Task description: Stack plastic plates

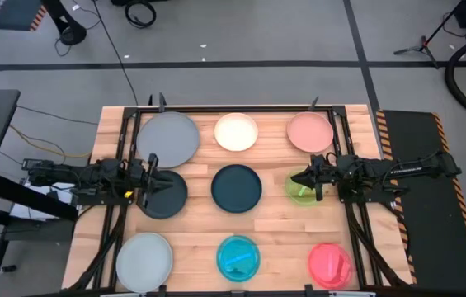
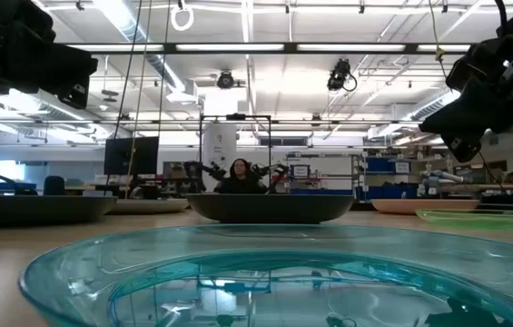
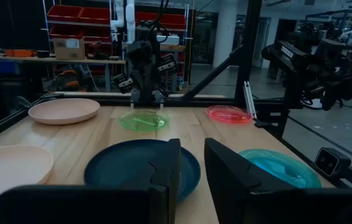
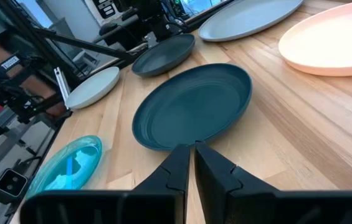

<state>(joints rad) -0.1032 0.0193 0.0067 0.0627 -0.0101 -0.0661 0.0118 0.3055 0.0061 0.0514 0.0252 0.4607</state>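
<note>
Nine plates lie flat and apart on the wooden table, three per row. Far row: large grey, cream, salmon pink. Middle row: black, dark teal, translucent green. Near row: light grey, cyan, red-pink. My left gripper hangs open above the black plate's left part, pointing toward the teal plate. My right gripper is shut above the green plate, facing the teal plate. Both grippers are well above the tabletop.
A black metal frame runs along the table's far edge and sides. Bare wood strips lie between the plate rows. In the low view the cyan plate fills the foreground; a person sits far behind the table.
</note>
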